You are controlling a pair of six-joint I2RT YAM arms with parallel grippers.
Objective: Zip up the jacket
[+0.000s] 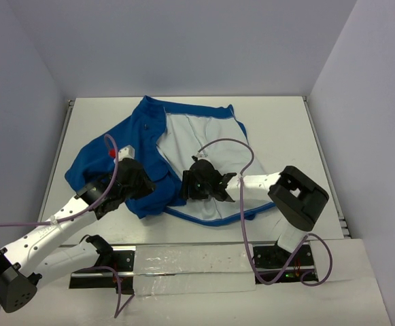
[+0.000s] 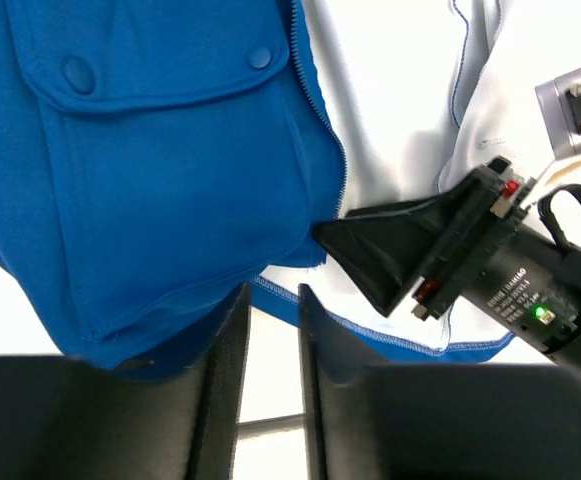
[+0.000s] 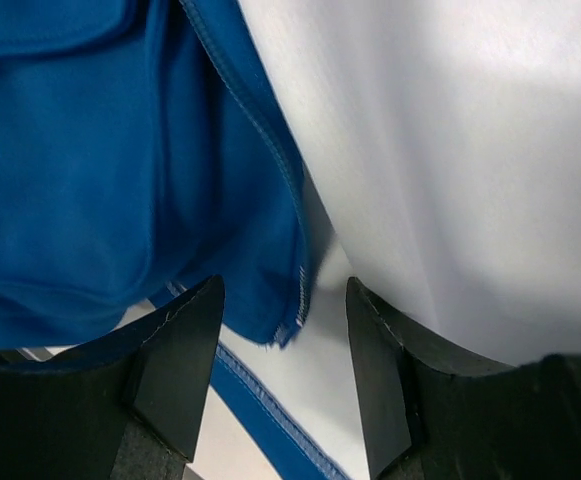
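Lying between the parted, empty fingers of the right gripper (image 3: 283, 300), the zipper edge (image 3: 270, 150) of the jacket (image 1: 141, 132) runs straight away from it (left gripper (image 2: 273, 300), slightly open, grips nothing beside the hem).

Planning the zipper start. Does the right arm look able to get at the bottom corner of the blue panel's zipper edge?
Probably yes: the right tool is open with that jacket corner in its gap, nothing covering it.
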